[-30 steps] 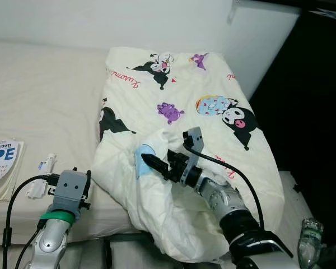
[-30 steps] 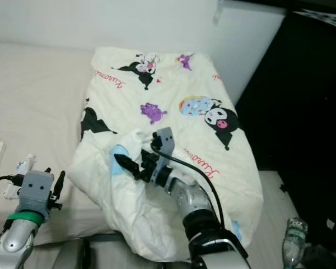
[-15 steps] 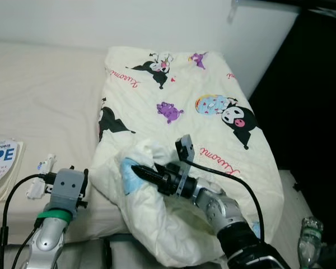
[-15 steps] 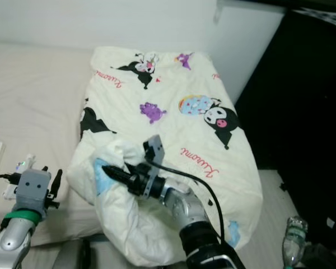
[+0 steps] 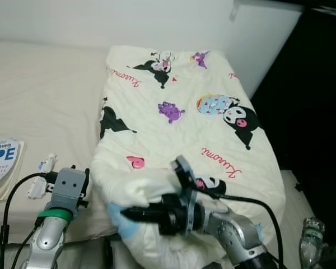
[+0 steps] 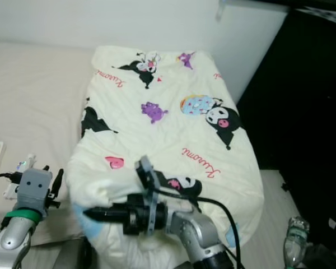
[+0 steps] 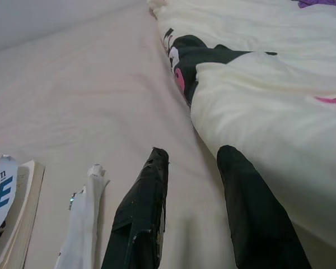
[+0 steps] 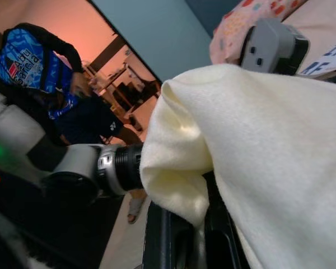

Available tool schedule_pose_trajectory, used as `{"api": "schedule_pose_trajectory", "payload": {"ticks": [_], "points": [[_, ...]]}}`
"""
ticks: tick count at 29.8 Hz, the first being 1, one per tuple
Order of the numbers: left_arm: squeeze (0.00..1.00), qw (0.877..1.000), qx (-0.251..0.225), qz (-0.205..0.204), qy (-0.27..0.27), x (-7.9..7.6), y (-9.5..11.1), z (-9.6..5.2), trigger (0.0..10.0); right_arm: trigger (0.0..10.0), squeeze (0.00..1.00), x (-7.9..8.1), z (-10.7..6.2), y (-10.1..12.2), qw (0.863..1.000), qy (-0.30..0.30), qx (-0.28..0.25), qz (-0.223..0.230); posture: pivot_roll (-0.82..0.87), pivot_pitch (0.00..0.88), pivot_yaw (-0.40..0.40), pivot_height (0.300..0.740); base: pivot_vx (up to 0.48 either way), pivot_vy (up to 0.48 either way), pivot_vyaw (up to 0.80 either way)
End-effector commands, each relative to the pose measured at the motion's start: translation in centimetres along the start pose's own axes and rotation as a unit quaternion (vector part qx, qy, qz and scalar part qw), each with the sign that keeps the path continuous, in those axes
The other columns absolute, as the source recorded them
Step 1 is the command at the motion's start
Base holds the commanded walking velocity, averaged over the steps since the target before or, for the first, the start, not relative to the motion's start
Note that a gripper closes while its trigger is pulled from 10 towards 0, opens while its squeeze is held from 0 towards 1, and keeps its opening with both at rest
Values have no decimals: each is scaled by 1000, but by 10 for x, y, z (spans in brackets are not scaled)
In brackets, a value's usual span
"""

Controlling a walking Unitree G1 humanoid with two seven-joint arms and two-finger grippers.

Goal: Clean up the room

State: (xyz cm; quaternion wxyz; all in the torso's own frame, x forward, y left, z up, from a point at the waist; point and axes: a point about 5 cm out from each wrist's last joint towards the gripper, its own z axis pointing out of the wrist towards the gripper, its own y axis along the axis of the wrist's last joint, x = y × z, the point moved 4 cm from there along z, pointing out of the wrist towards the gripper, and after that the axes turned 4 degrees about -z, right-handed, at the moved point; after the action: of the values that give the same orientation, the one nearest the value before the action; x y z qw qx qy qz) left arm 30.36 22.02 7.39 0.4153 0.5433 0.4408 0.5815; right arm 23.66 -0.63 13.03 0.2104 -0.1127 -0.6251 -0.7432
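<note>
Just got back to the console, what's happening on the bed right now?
The right gripper is shut on a fold of the cream cartoon-print blanket at its near edge, holding it out toward the robot's left over the foot of the bed. The rest of the blanket lies spread up the mattress. The left gripper hangs open above the sheet beside the blanket, holding nothing. A book and a small white tube lie near it.

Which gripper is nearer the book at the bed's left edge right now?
Left. The left gripper hovers over the sheet just right of the book, jaws open. The right gripper is farther right, jaws clamped on the blanket at its near edge.
</note>
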Motion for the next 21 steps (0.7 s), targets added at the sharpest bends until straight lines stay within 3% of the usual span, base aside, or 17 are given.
{"api": "schedule_pose_trajectory", "payload": {"ticks": [1,2,4,5,11,12,16,21], "points": [[0,1000,9,0,-9,-5,-5,-4,10000,10000,0,10,2,3,999,32,-1,3,67,70,-63,606,0,0,0],[0,1000,9,0,-9,-5,-5,-4,10000,10000,831,12,1,3,999,38,3,14,67,70,-63,606,0,0,0],[0,1000,9,1,-9,-5,-5,-4,10000,10000,831,13,1,3,999,41,5,22,67,70,-63,606,0,0,0],[0,1000,9,0,-8,-4,-5,-4,10000,10000,1000,16,1,4,998,50,6,30,67,70,-63,606,0,0,0],[0,1000,9,0,-7,-4,-5,-4,10000,10000,1000,18,-2,8,999,39,13,6,66,72,-65,606,0,0,0],[0,1000,8,0,-7,-4,-5,-4,10000,10000,0,19,-4,9,999,39,16,4,65,71,-64,606,0,0,0],[0,1000,7,0,-8,-3,-4,-3,10000,10000,0,23,-17,19,999,42,16,1,61,64,-61,606,0,0,0],[0,1000,-4,-3,-8,-3,1,2,10000,10000,0,25,-39,49,999,25,-15,-20,57,61,-58,606,0,0,0]]}}
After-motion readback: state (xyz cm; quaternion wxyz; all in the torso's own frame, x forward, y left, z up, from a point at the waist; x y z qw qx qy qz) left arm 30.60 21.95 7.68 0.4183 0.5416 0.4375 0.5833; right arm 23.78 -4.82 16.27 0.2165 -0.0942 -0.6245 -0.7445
